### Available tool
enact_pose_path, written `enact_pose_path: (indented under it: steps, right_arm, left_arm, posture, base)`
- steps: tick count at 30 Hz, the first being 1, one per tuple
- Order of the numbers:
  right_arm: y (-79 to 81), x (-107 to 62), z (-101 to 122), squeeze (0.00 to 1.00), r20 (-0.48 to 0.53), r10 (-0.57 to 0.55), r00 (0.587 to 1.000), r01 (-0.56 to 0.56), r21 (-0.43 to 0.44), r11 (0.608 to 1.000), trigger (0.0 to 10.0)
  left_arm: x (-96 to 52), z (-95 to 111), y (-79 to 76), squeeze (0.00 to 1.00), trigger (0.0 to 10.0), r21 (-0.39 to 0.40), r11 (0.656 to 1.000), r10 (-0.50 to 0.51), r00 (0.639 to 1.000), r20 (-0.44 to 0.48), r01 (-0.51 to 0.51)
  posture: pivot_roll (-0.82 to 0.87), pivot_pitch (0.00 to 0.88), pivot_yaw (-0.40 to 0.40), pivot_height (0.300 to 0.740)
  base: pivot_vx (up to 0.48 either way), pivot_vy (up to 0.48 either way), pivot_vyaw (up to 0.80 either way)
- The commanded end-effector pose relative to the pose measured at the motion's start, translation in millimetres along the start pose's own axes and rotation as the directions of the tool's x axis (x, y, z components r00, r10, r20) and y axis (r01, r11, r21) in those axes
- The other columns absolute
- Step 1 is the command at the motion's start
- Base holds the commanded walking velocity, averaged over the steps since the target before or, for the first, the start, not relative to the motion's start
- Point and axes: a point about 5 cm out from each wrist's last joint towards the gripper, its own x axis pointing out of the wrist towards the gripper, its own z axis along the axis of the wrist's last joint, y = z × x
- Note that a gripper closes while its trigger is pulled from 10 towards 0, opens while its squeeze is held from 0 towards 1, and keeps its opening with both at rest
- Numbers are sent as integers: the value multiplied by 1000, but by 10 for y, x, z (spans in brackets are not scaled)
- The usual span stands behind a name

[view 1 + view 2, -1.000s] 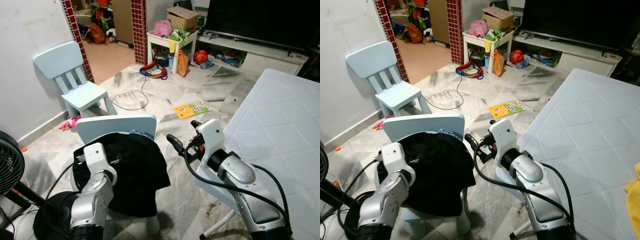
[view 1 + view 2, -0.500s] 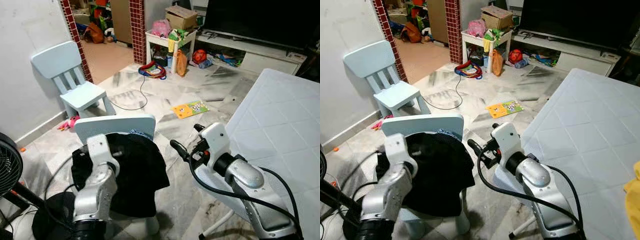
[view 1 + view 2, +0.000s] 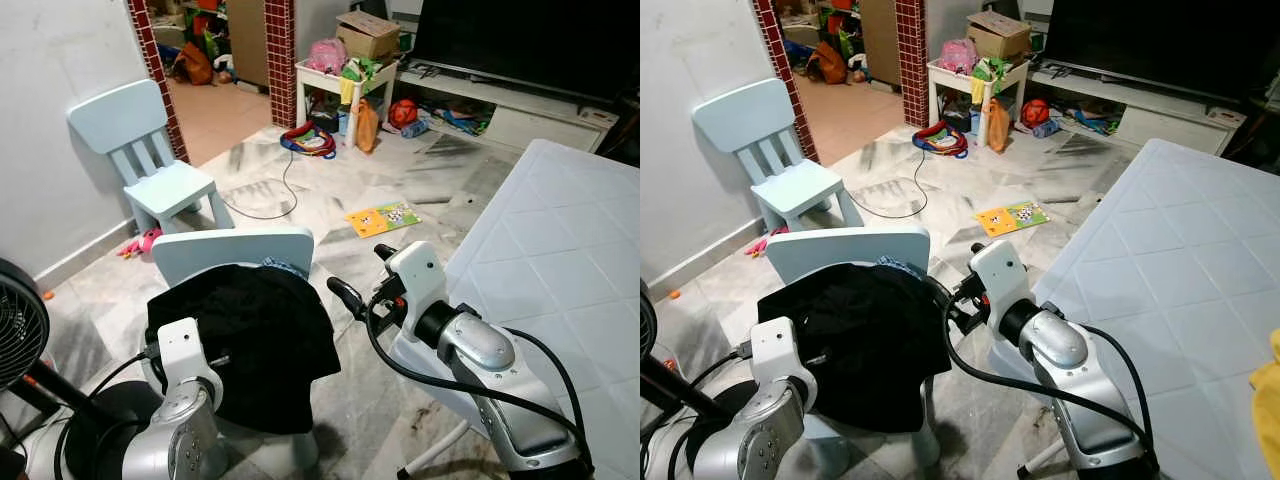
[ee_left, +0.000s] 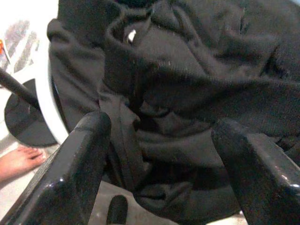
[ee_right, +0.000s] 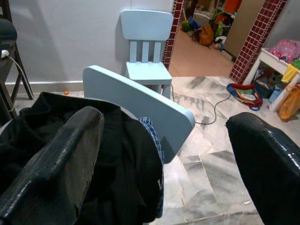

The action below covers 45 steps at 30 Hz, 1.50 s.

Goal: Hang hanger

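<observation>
Draped over the near pale-blue chair (image 3: 232, 250), the black garment (image 3: 250, 335) lies just beyond the left gripper (image 4: 159, 154), whose fingers (image 4: 77, 159) are spread apart and hold nothing. No hanger can be made out. Beside it the right gripper (image 5: 173, 154) is also released, aimed at the chair back. A white quilted surface (image 3: 560, 260) stands right; marble floor (image 3: 330, 190), second chair (image 3: 140, 150). The left wrist view catches a bare foot (image 4: 18, 161).

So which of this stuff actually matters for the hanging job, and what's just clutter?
Job:
black garment draped over the near blue chair
left gripper, open, facing the garment
right gripper, open, beside the chair
No hanger can be made out.

Clutter:
far blue chair
book on the floor
fan
toy table
white table
</observation>
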Motion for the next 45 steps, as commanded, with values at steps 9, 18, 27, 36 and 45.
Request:
enact_pose_path:
  steps: [9,18,27,36,45]
  right_arm:
    - [-10,24,37,0,13,-10,1000,10,-11,1000,10000]
    - [-22,-27,36,0,7,-23,1000,24,-17,1000,10000]
    - [-33,-29,39,0,4,-28,1000,28,-20,999,10000]
    - [-32,-34,38,0,1,-34,999,34,-20,999,10000]
    - [-32,-57,25,0,-11,-40,999,40,-24,999,10000]
  left_arm:
    - [225,98,-271,0,10000,14,996,-87,996,-6,87]
    - [417,94,-400,0,10000,29,992,-124,992,-28,125]
    - [489,-5,-416,0,10000,21,992,-125,991,-52,126]
    - [621,176,-323,0,10000,62,992,-115,993,10,114]
    - [707,187,-340,0,10000,88,986,-145,989,1,144]
  posture:
    - [-141,0,0,740]
    - [-174,0,9,740]
    - [-178,0,7,740]
    - [-188,0,10,740]
    - [-198,0,13,740]
  base:
    - [0,0,0]
    - [0,0,0]
    - [0,0,0]
    - [0,0,0]
    - [0,0,0]
